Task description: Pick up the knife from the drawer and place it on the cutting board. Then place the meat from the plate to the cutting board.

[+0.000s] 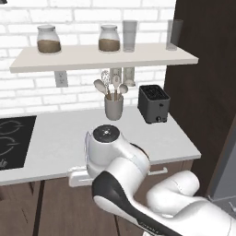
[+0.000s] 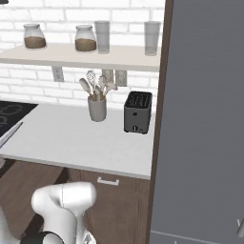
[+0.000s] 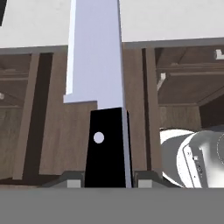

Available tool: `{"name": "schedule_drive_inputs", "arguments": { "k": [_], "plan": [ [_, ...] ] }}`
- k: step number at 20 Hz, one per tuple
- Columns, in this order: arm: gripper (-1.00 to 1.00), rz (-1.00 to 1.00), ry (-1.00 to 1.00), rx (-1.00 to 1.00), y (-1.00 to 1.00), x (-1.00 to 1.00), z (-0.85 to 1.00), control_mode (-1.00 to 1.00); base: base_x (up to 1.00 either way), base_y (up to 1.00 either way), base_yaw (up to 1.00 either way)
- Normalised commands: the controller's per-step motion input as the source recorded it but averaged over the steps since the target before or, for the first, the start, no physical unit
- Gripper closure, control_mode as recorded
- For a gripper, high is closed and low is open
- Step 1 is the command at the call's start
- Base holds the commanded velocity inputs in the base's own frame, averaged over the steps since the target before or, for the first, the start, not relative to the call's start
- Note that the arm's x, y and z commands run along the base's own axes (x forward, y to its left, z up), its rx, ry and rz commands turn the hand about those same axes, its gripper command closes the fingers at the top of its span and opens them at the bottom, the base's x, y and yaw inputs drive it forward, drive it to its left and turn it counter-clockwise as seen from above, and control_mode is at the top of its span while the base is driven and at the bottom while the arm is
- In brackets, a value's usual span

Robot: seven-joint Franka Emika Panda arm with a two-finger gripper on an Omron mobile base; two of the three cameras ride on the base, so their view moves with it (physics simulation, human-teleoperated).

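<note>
Gripper [image 3: 108, 180] is clamped on the knife [image 3: 103, 109] by its black handle, blade pointing away toward the table [image 3: 175, 19]. I carry it level and slow; cutting board unseen.

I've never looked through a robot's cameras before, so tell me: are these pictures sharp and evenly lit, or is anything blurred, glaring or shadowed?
Left base view: soft, even light, only a faint shadow beside the toaster. Right base view: equally flat light, no glare, though the jars look slightly soft. Hand view: the knife between the gripper tips looms large and crisp, its blade a flat pale tone without highlights.
</note>
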Motion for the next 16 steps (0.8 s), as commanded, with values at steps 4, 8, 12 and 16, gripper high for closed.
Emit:
{"name": "schedule_drive_inputs", "arguments": {
  "k": [4,8,12,16],
  "plan": [
    [1.00,0.11,0.03,0.05,-0.91,0.64,0.62,-1.00,0.00,0.00,0.00],
    [1.00,0.16,0.09,0.02,-0.89,0.76,0.49,-1.00,0.00,0.00,0.00],
    [1.00,0.17,0.06,0.00,-0.85,0.65,0.07,-1.00,0.00,0.00,0.00],
    [1.00,0.17,0.02,0.00,-0.76,0.44,0.00,-1.00,0.00,0.00,0.00]
  ]
}}
